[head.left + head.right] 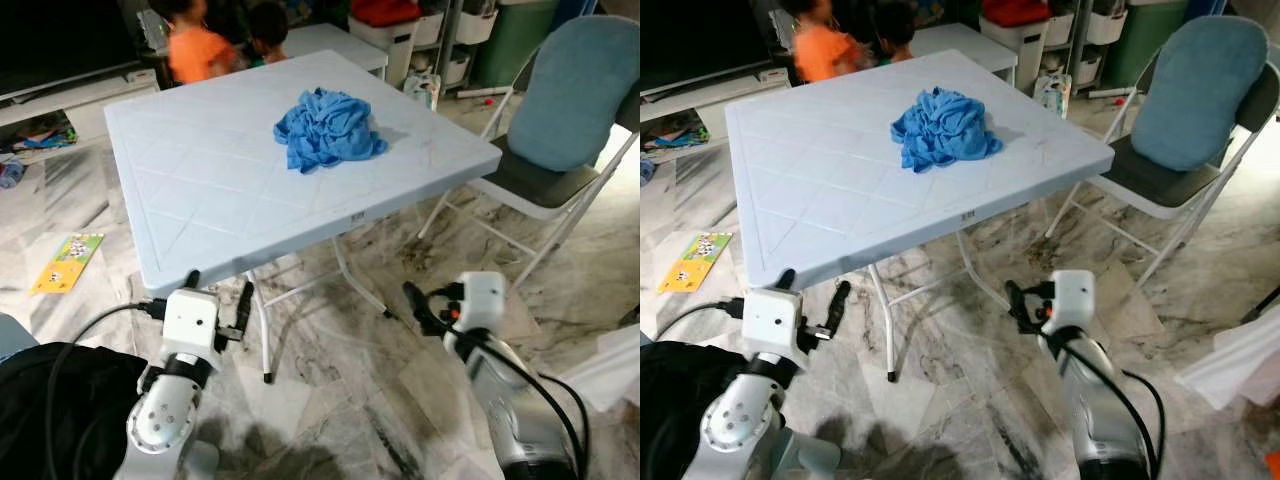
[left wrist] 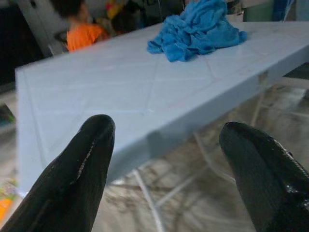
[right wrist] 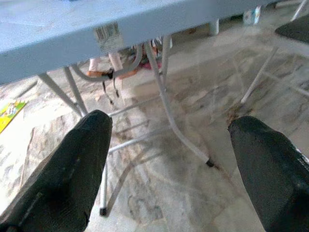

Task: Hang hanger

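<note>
A crumpled blue garment (image 1: 328,128) lies just right of the middle of a pale blue folding table (image 1: 200,180). My left gripper (image 1: 217,292) is held low at the table's near edge, open, with nothing between its fingers (image 2: 82,179); its wrist view looks across the tabletop to the blue garment (image 2: 198,29). My right gripper (image 1: 425,308) hangs below and in front of the table's near right corner, also open and empty. Its wrist view looks under the table at the metal legs (image 3: 164,106).
A folding chair with a blue cushion (image 1: 575,90) stands right of the table. Two people, one in an orange shirt (image 1: 195,50), are beyond the table. A picture book (image 1: 68,260) lies on the marble floor at left. A black cloth (image 1: 60,410) is at the lower left.
</note>
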